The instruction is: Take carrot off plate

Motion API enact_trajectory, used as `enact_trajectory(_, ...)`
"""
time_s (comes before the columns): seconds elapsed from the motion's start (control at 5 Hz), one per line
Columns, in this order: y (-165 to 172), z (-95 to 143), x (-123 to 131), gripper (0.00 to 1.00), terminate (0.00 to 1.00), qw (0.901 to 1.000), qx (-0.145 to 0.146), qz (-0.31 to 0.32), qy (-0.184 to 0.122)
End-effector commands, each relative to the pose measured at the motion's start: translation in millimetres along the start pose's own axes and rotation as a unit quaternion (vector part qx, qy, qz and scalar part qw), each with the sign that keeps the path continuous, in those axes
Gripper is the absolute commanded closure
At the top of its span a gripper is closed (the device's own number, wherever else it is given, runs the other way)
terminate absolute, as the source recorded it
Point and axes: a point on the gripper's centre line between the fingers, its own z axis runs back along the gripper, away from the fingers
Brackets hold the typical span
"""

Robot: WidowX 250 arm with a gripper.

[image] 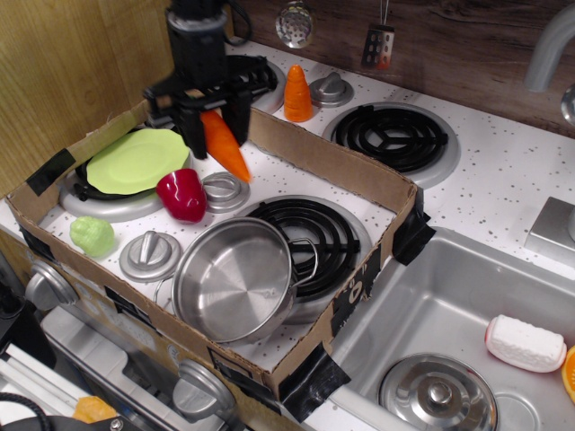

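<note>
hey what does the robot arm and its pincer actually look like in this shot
The arm is matte black with a lighter grey band around the wrist and a black cable looping beside it. The pincer is black too: a wide horizontal bar carrying two blocky, squared fingers. No markings or labels are legible.
</note>
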Motion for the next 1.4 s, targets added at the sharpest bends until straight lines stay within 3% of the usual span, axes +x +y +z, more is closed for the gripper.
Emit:
enact_trajectory(0.0,-28,33,0,1.0,0.0,0.9978,-0.016,0.054,-0.037)
enact_trajectory(0.2,-35,19,-9,1.0,0.0,0.9948,-0.026,0.051,-0.084)
enact_trajectory(0.6,-46,-4,-20,1.0,0.0,0.9948,-0.061,0.05,-0.064)
enact_trajectory(0.8,-53,-6,-22,1.0,0.0,0.9959,-0.06,0.038,-0.056)
enact_trajectory(1.0,-57,-13,-15,1.0,0.0,0.9943,-0.078,0.058,-0.044)
enact_trajectory(1.2,-60,-15,-15,1.0,1.0,0.9872,-0.097,0.093,-0.085)
